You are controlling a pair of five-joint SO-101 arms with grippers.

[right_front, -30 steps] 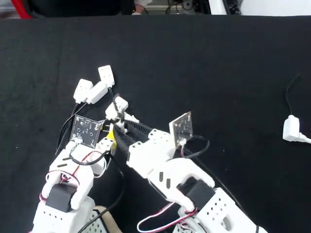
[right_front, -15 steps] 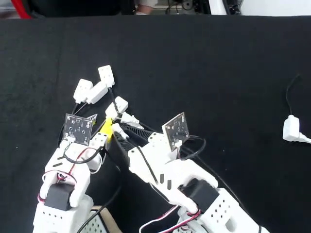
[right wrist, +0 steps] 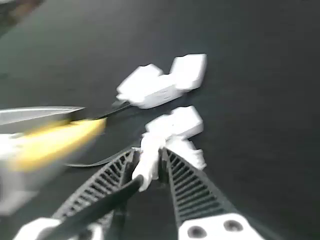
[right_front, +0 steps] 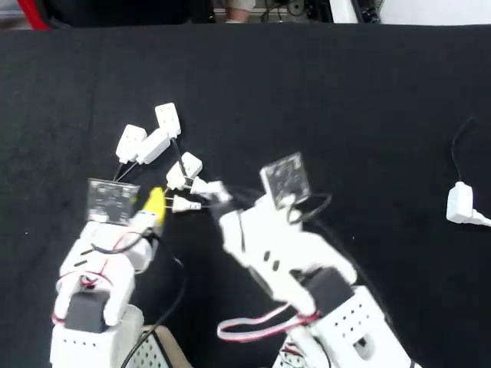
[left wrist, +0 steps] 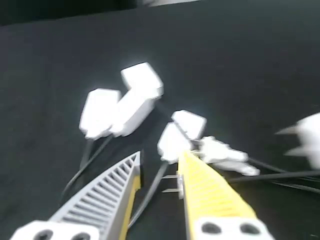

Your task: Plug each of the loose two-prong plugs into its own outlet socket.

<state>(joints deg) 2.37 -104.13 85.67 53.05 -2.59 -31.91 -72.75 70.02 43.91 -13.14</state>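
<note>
The two-prong plug (right wrist: 147, 162) is pinched between the closed fingers of the right gripper (right wrist: 148, 151), low over the table. Its black cable trails back toward the wrist. Just beyond it lies a small white connector pair (right_front: 186, 170). The left gripper (left wrist: 160, 156) sits close by with its jaws spread and nothing between them. A set of metal prongs (left wrist: 171, 183) shows just beside its yellow finger (left wrist: 202, 192). Farther out lies a cluster of three white blocks (right_front: 153, 138).

A second ago the two grippers were tip to tip. Since then the left arm has drawn back leftward and the right arm has swung to the right.

The table (right_front: 345, 100) is black, and another white plug (right_front: 459, 204) lies well apart near its right edge. Behind the table are a red object (right_front: 31, 11) and some cables.
</note>
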